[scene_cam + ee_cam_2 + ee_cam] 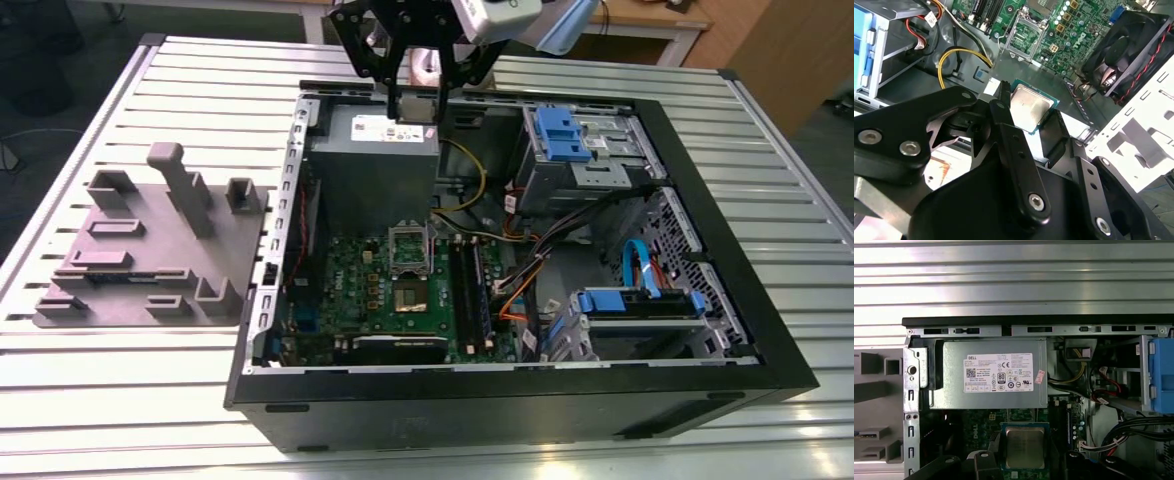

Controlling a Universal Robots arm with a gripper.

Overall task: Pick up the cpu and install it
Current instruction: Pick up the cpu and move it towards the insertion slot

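Black two-finger gripper (1030,107) pinching small flat square silvery-grey cpu (1025,447) by its edges | cpu lifted, well apart from square metal-framed socket (408,248) | socket looks empty | pick-up done, install not yet

Access: room lay free above socket (410,243) in open-topped case (534,410) | Obstacles: grey metal box (374,165) stood just beside socket, under gripper (415,105) clasping cpu (1029,106); cables (554,228) crowded socket's side toward exterior view's right
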